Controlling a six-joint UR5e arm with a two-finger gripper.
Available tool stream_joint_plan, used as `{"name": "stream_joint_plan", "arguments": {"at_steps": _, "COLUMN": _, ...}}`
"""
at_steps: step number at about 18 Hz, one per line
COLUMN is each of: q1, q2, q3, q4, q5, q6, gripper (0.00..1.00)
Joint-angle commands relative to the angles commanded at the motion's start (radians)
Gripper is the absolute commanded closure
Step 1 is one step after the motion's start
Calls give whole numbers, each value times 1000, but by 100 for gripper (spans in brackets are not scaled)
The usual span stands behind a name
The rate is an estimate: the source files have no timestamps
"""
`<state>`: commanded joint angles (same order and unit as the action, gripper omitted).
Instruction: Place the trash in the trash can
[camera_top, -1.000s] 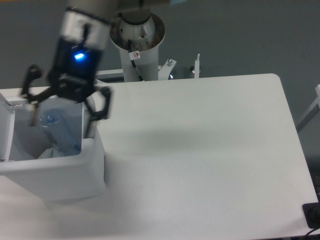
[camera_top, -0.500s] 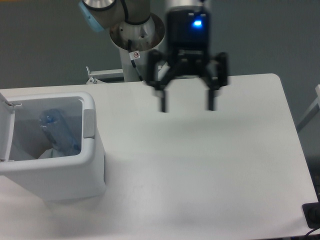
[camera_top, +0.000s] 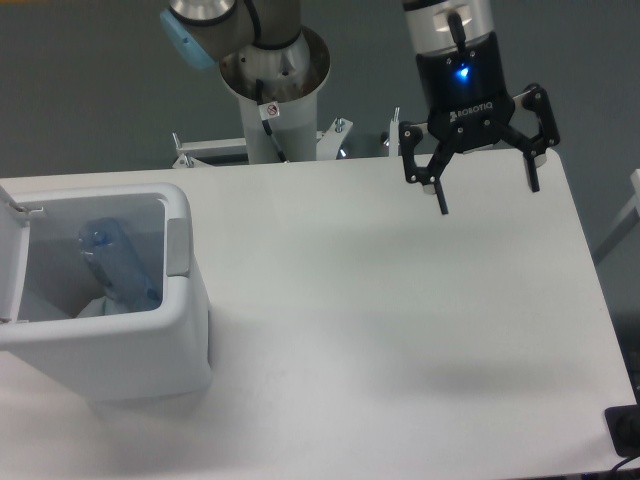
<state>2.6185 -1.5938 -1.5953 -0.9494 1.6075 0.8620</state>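
The white trash can stands at the table's left with its lid swung open. Inside it lies the crushed clear plastic bottle with its blue cap up. A bit of the white napkin shows beside the bottle at the bin's bottom. My gripper hangs open and empty above the table's far right part, far from the bin.
The arm's base column rises behind the table's far edge. Metal brackets stand along that edge. A dark object sits at the front right corner. The white table ends at a rounded far right corner.
My open gripper moved from over the trash can to the right across the table, and now hangs at the far right. The bottle stays in the bin.
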Motion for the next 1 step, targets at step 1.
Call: {"name": "stream_joint_plan", "arguments": {"at_steps": 1, "q1": 0, "q2": 0, "q3": 0, "q4": -3, "q5": 0, "q6": 3, "gripper": 0}}
